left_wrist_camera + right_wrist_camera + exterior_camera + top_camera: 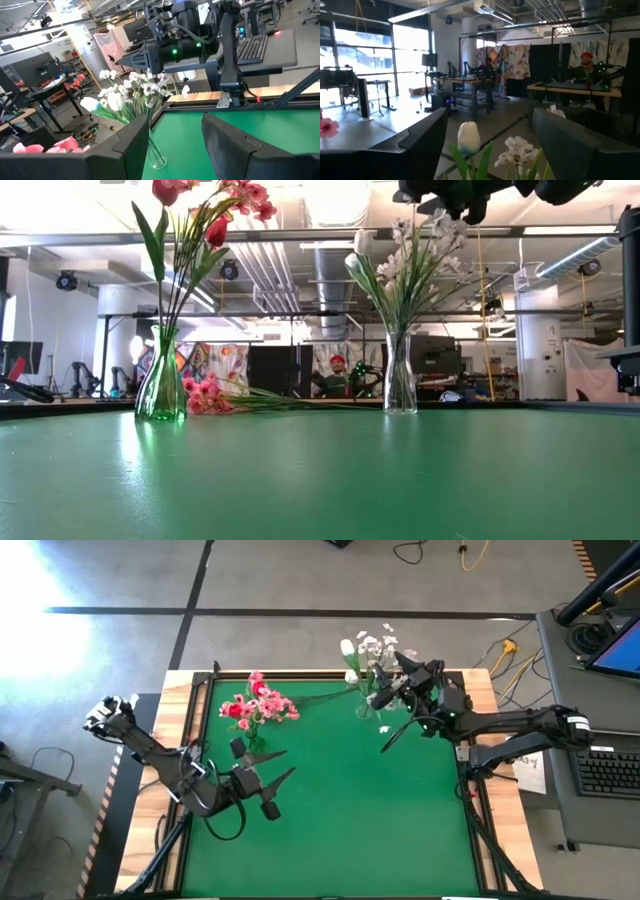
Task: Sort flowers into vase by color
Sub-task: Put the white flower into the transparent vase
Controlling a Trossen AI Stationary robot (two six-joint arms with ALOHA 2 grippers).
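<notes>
A green vase (161, 390) at the far left holds red and pink flowers (256, 705). A clear vase (400, 385) at the far right holds white flowers (368, 655), buds and small-blossom sprays. One pink flower (205, 395) lies flat on the mat between the two vases, its stem pointing toward the clear vase. My right gripper (487, 145) hangs open just above the white flowers; a white bud (468, 137) and blossoms show between its fingers, apart from them. My left gripper (175, 145) is open and empty, level above the mat, near the green vase (252, 740).
The green mat (350, 820) has free room across its near half. Black rails edge the table. A desk with a keyboard (610, 772) stands to the right of the table. A person sits far behind the table (338, 375).
</notes>
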